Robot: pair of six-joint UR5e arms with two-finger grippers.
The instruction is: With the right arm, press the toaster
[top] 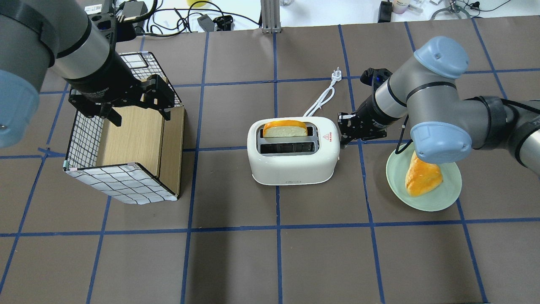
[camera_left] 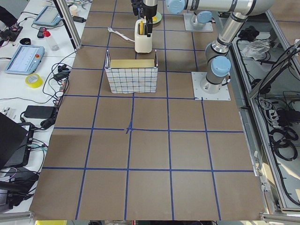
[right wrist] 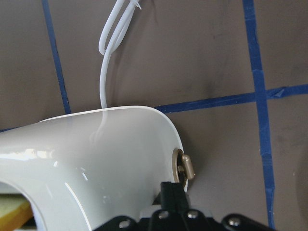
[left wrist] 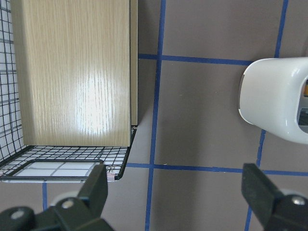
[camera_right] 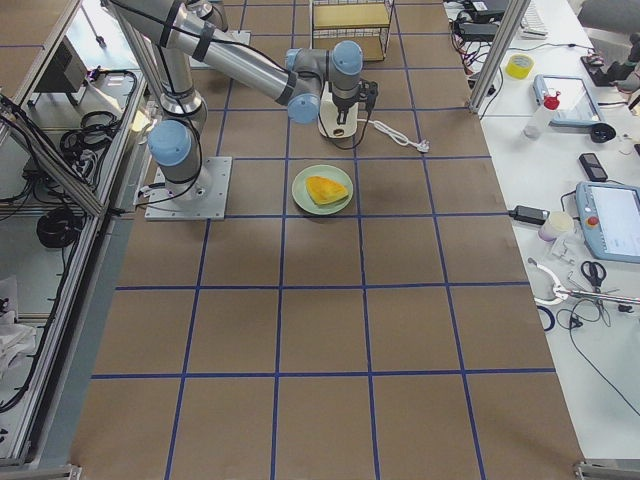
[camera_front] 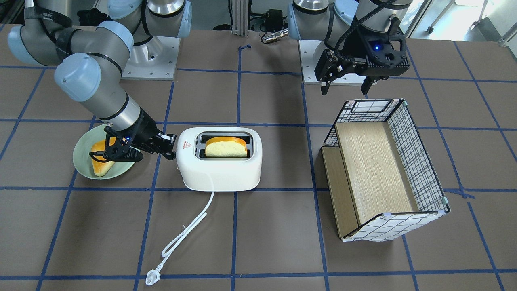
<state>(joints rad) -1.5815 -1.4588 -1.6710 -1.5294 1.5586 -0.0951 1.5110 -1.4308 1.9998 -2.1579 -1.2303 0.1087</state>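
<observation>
Standing at the middle of the table (camera_front: 262,242), the white toaster (camera_front: 220,163) is resting upright with its red triangle mark toward the robot's right. A slice of bread (camera_front: 225,147) is sitting in the slot farther from the robot, its top showing above the rim. The white cord (camera_front: 190,230) is trailing away over the far side of the table and ending in a plug (camera_front: 150,278) lying flat.

The right arm (camera_front: 97,93) is reaching in low from the right. The right gripper (camera_front: 171,147) is pointing at the toaster's right end with its fingers drawn together and nothing between them. In the right wrist view the fingertips are meeting that end wall just beside the small grey knob (right wrist: 186,166).

Just right of the toaster, partly under the arm, a pale green plate (camera_front: 80,161) is carrying a piece of bread (camera_front: 101,165).

Well to the left, a wire basket (camera_front: 416,157) with a wooden floor is sitting apart from the toaster. The left gripper (camera_front: 344,87) is hanging above the basket, clear of it, its fingers spread wide and gripping nothing.
</observation>
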